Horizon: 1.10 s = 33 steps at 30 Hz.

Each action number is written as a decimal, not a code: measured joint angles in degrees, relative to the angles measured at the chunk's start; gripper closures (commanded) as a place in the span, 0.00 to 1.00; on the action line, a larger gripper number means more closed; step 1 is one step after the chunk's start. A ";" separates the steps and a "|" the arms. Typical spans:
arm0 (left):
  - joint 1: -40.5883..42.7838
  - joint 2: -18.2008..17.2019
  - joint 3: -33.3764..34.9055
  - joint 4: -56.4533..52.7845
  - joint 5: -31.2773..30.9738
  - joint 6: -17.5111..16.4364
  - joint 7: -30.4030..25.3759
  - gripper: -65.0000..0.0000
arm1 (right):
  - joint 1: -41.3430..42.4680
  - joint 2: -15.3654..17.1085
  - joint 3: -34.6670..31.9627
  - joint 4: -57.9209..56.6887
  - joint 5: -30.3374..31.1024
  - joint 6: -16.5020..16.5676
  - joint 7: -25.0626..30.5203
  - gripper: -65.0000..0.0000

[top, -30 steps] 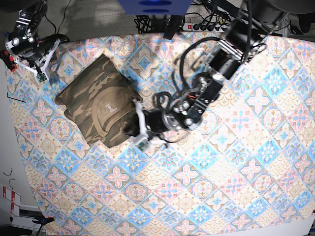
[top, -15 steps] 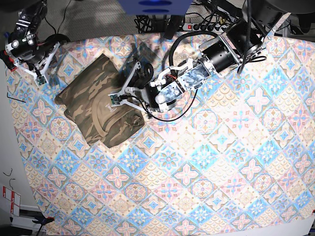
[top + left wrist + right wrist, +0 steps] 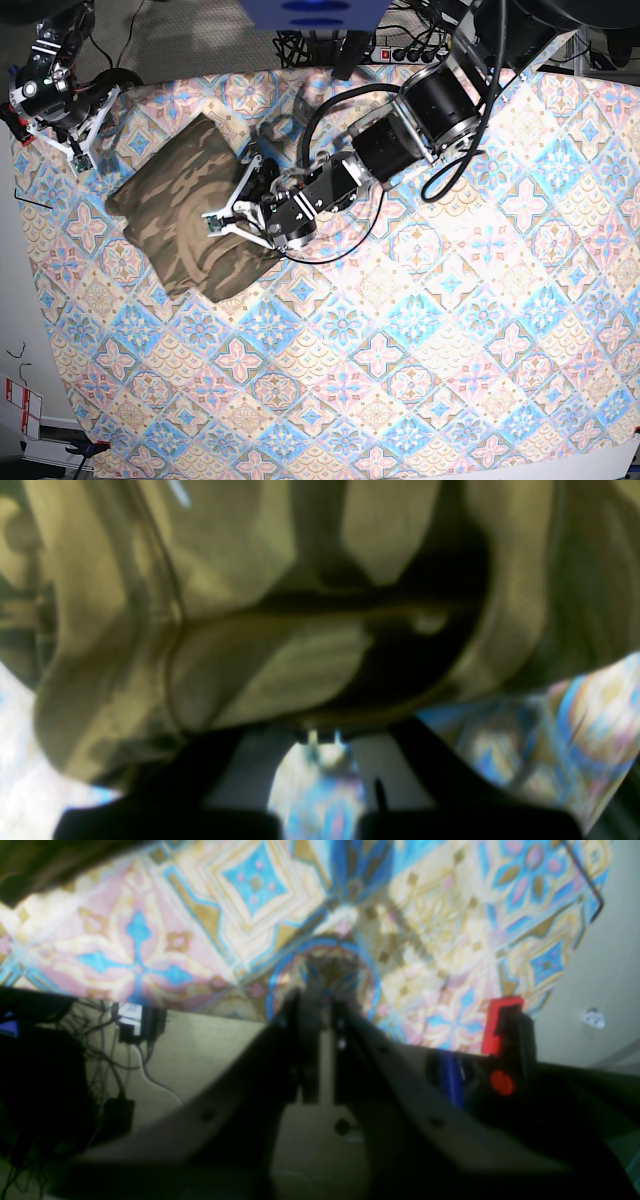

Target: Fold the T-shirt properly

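Note:
The camouflage T-shirt [image 3: 165, 215] lies folded into a compact block at the table's upper left; part of the collar shows. My left gripper [image 3: 215, 222] reaches over the shirt's right part. In the left wrist view its fingertips [image 3: 312, 737] meet at a fold of the shirt [image 3: 250, 630], which fills the upper part of the frame, and the gripper [image 3: 324, 737] looks shut on that cloth. My right gripper [image 3: 85, 152] hangs at the table's far-left corner, apart from the shirt. In the right wrist view it [image 3: 322, 990] is shut, with nothing between its fingers, above the tablecloth [image 3: 150, 940].
The patterned tablecloth [image 3: 420, 360] covers the whole table. The left arm [image 3: 420, 110] stretches diagonally from the top right. A power strip and cables [image 3: 420, 50] lie beyond the far edge. The table's left edge [image 3: 30, 300] runs close to the shirt.
My left gripper has swung from the shirt's lower right edge up and left across the shirt, bringing cloth with it; the collar that showed before is now partly covered. The right arm has stayed put.

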 measured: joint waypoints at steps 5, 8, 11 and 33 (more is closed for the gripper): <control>-3.82 0.28 -0.15 -11.50 -2.40 -1.18 -14.95 1.00 | -0.22 -0.13 0.00 0.00 0.02 0.02 -0.04 0.96; -4.96 0.28 0.02 -14.86 -2.69 2.29 -21.97 1.00 | -0.28 -0.11 0.11 0.00 -0.17 0.02 -0.15 0.96; -6.40 0.20 -0.02 -18.21 -0.92 6.91 -27.32 0.93 | -0.28 -0.15 0.11 0.00 0.00 0.02 -0.13 0.96; 19.82 -23.23 -19.91 31.74 0.55 21.59 -31.17 1.00 | 0.11 -0.44 5.81 0.00 0.00 0.00 0.00 0.96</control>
